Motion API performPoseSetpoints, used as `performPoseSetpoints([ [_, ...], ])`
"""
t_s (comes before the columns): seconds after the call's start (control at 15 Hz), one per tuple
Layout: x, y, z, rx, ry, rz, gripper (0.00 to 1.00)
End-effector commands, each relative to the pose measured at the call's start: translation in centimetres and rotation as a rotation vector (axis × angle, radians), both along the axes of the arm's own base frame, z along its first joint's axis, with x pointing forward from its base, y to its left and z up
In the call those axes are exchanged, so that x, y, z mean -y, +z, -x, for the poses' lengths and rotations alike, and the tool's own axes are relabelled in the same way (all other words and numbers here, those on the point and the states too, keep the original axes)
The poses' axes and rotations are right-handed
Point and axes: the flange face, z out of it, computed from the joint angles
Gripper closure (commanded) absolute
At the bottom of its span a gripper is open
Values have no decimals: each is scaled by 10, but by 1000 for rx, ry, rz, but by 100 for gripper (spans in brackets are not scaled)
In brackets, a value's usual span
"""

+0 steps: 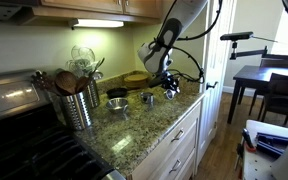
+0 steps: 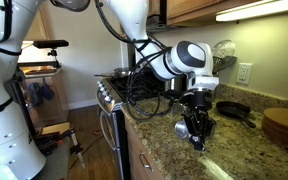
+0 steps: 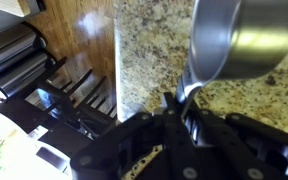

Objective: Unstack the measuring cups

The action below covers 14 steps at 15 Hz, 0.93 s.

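In the wrist view my gripper is shut on the thin handle of a shiny silver measuring cup, which hangs over the granite counter. In an exterior view the gripper is low over the counter near its right end, with the held cup visible beside the fingers. Two more silver measuring cups stand apart on the counter between the gripper and the utensil holder. In an exterior view the gripper points down just above the counter.
A tall perforated steel utensil holder with wooden spoons stands by the stove. A dark metal skillet sits behind the cups and also shows in an exterior view. A round wooden board lies nearby. The counter's front edge is close.
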Motion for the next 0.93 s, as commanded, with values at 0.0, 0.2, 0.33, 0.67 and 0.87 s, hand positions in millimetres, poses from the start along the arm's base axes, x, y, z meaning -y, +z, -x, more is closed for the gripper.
performPoseSetpoints([
  [0.0, -6, 7, 12, -36, 30, -23, 93],
  [0.2, -9, 4, 13, -49, 43, -31, 93],
  [0.33, -10, 3, 13, -54, 50, -36, 92],
  [0.67, -10, 1, 14, -62, 55, -41, 93],
  [0.87, -11, -1, 14, -66, 61, -44, 93],
])
